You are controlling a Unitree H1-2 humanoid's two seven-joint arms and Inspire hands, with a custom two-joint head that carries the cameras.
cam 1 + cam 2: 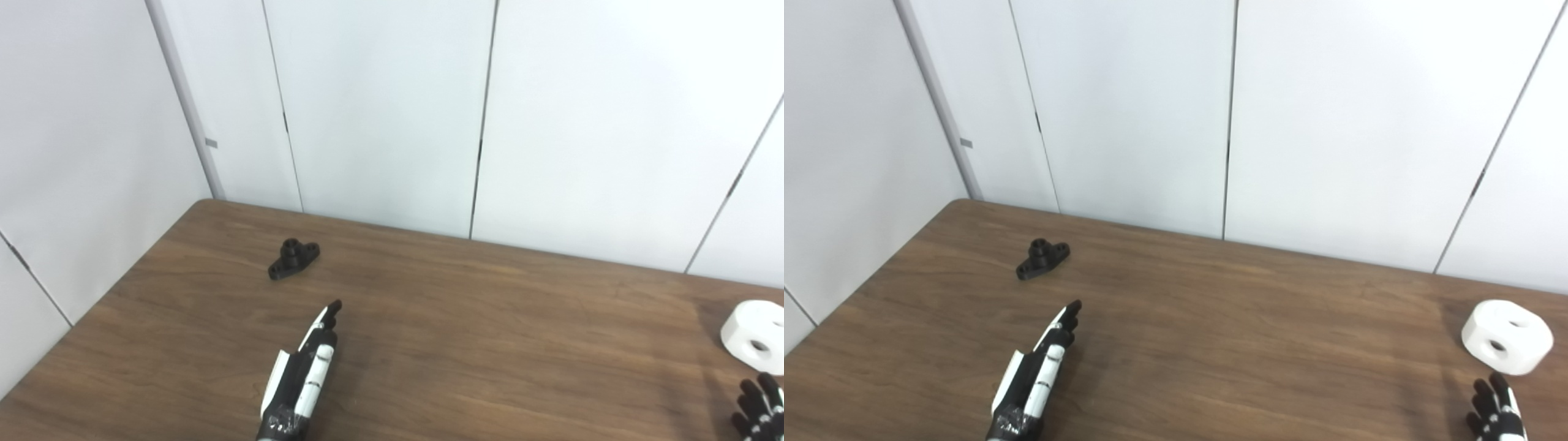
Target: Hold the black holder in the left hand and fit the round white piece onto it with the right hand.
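Black holder (293, 258): lying on wooden table (465, 318), far-left area, near back edge, untouched. Round white piece (1507, 337): far right, by the table's right side. Left hand (303, 373): empty, fingers extended together, short of holder. Right hand (1494, 410): fingers apart, empty, just below white piece. Wide bare tabletop between

No readable text, labels, brands, numbers or signs anywhere, on any surface

On the desk (1213, 343), the holder (1042, 258) lies far left near the back, the round piece (1507, 335) far right, each with a hand nearer the front: left hand (1038, 373), right hand (1494, 413).
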